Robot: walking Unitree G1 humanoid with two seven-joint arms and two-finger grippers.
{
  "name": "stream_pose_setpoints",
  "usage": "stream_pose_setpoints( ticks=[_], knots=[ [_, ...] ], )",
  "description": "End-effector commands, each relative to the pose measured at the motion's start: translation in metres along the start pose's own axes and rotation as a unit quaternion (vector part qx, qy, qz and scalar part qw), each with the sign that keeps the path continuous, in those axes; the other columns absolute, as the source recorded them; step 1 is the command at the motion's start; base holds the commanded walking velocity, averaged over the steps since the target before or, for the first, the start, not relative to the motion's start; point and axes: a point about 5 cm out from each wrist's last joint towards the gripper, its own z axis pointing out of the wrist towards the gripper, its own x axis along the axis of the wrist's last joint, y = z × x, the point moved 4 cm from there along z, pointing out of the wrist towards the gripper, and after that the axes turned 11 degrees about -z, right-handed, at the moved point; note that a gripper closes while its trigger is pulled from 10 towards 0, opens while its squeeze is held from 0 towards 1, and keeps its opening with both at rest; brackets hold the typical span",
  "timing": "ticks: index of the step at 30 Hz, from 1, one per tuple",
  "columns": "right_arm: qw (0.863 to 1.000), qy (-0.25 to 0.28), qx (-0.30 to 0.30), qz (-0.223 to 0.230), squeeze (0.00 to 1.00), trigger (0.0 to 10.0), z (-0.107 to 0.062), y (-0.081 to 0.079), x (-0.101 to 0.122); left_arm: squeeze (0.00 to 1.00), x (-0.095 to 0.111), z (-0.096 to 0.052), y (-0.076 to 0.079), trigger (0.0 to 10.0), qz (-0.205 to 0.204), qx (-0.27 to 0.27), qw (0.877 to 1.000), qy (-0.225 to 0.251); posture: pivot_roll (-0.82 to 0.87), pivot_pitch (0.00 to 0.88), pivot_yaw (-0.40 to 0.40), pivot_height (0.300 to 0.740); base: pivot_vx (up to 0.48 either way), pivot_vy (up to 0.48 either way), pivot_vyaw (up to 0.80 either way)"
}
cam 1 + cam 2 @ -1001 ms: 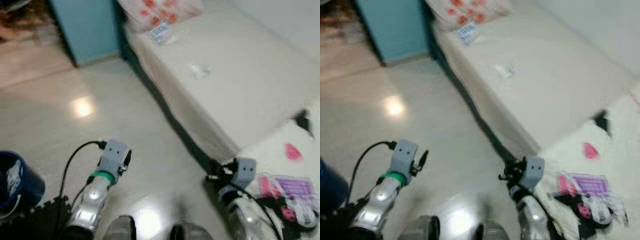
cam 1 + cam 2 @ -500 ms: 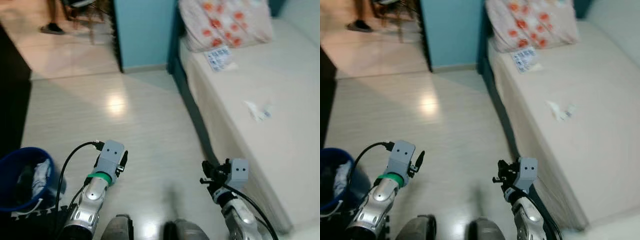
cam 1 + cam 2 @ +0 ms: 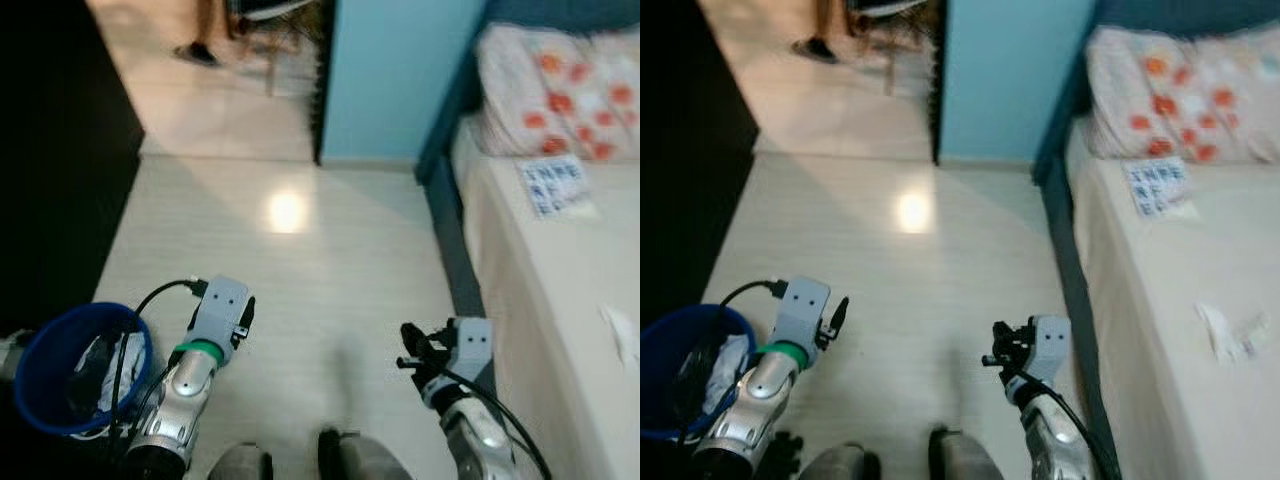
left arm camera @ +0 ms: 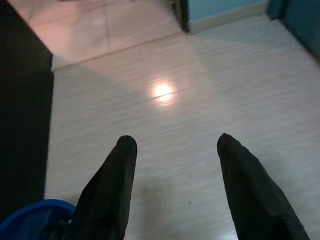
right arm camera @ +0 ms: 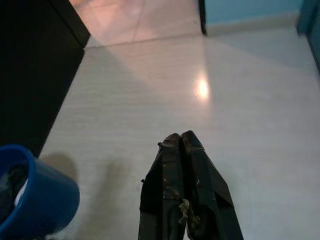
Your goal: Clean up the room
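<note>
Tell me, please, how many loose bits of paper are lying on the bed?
2: a printed sheet just below the pillow, and a crumpled white scrap further down the mattress. Others may lie beyond the frame.

Floor (image 3: 300,270): pale wood-look planks, glossy w/ lamp glare. Bin (image 3: 45,345): blue plastic, smooth. Arms silver metal, shiny; left gripper (image 4: 175,150) fingers (image 4: 107,192) matt black. Bed (image 3: 1160,330) cover & floral pillow (image 3: 1180,90): matt cloth. Crumpled white paper (image 3: 1230,330) on bed
</note>
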Motion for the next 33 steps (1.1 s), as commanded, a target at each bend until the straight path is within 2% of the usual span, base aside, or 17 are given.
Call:
stream_pose_setpoints(
  ticks=[1,8,28,30,33],
  knots=[
    [1.000,-0.023,-0.011,0.012,0.00,10.0,-0.008,0.001,-0.014,0.00,-0.008,-0.003,0.004,10.0,0.001,-0.008,1.000,-0.013,0.03,0.096,-0.016,0.740,0.480,0.000,-0.80],
    [0.999,-0.019,-0.024,0.017,0.00,10.0,-0.008,0.007,-0.012,0.00,-0.007,-0.003,0.006,10.0,-0.001,-0.014,1.000,-0.010,0.03,0.096,-0.016,0.740,0.480,0.000,-0.77],
    [0.999,-0.013,-0.029,0.017,0.00,10.0,-0.007,0.010,-0.010,0.00,-0.002,0.000,0.013,10.0,-0.009,-0.037,0.999,0.001,0.02,0.089,-0.011,0.740,0.478,0.000,-0.74],
    [0.999,-0.013,-0.029,0.016,0.00,10.0,-0.007,0.010,-0.009,0.00,-0.001,-0.001,0.017,10.0,-0.020,-0.053,0.998,0.002,0.02,0.089,-0.011,0.740,0.000,0.000,-0.74],
    [0.999,-0.013,-0.028,0.016,0.00,10.0,-0.007,0.010,-0.009,0.00,0.000,-0.002,0.021,10.0,-0.015,-0.063,0.998,0.005,0.02,0.089,-0.011,0.740,0.000,0.000,-0.74]
  ],
)
